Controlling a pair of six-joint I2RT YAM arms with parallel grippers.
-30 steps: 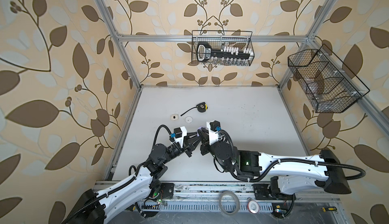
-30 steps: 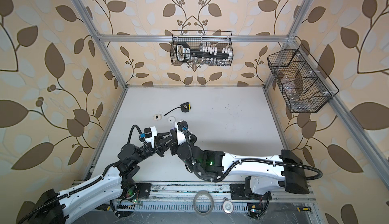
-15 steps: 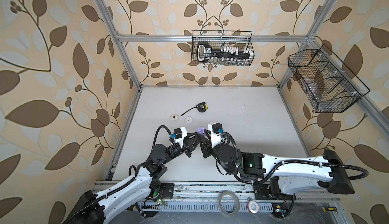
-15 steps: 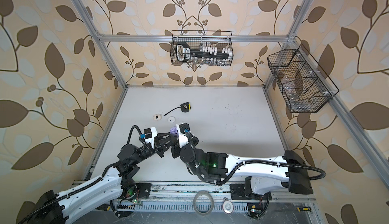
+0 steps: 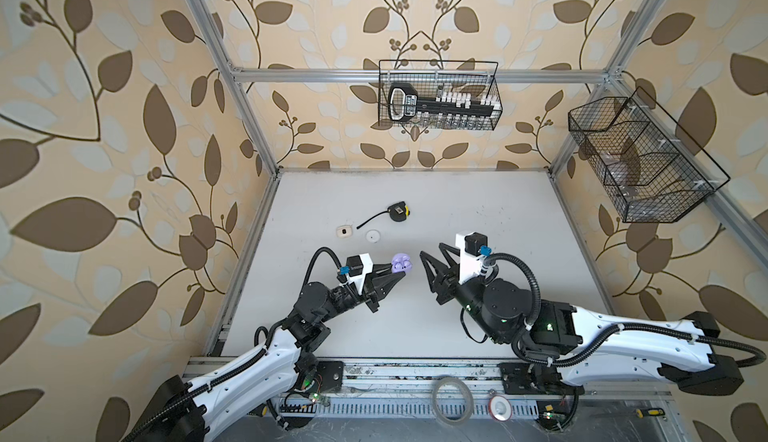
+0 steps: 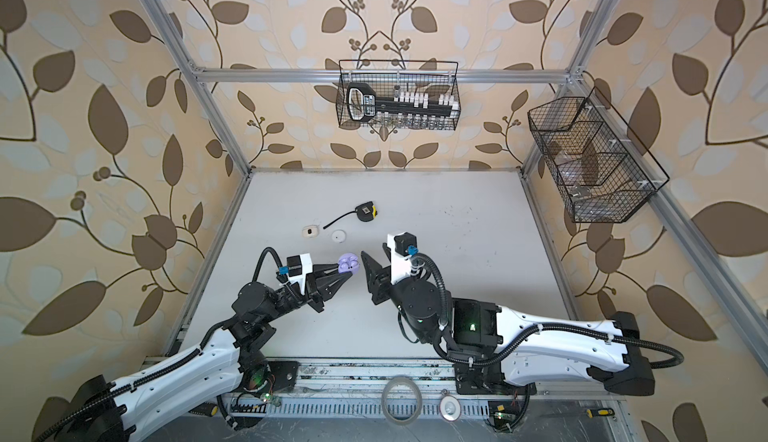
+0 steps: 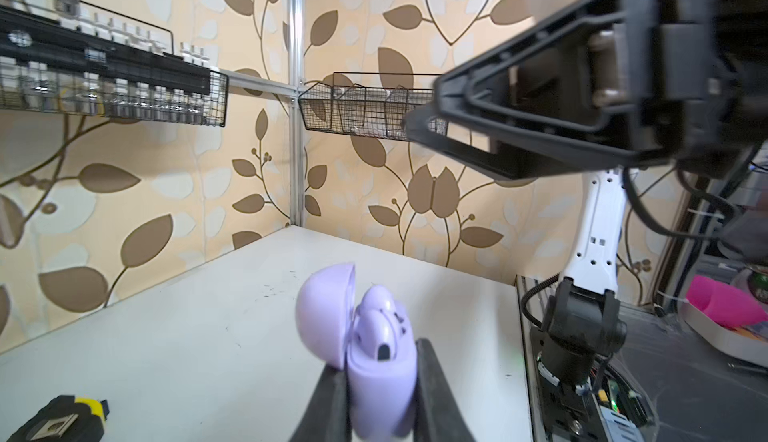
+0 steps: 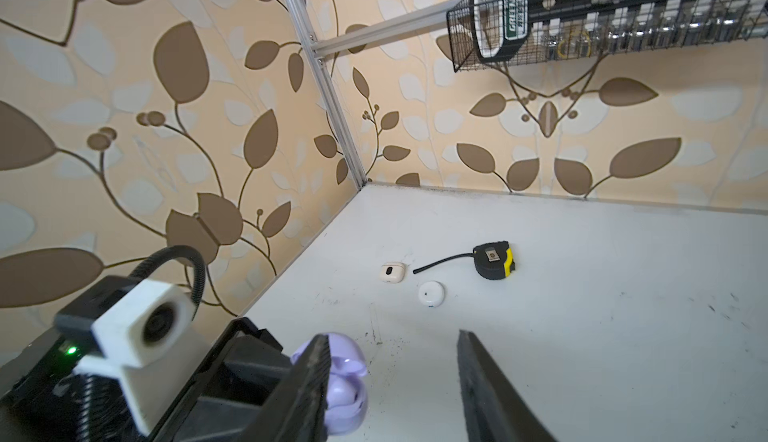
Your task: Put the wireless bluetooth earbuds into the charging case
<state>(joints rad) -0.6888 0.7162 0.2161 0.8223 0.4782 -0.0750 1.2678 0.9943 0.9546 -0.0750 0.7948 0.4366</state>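
The left gripper was clenched on the lavender charging case, holding it up off the white table near the middle of the workspace. From the left wrist view the case sat pinched by its lower half between the two black fingers, its lid swung open to one side. Two lavender earbuds lay side by side in the body (snug, as far as I could tell).

Facing it and just apart stood the right gripper, its jaws spread with nothing between them. In the right wrist view, bare table showed between the fingers, and the case peeked out beside one of them.

Farther back on the table lay a cream case and a round white case, both closed. A black and yellow tape measure sat just behind them with its strap trailing toward the cream one.
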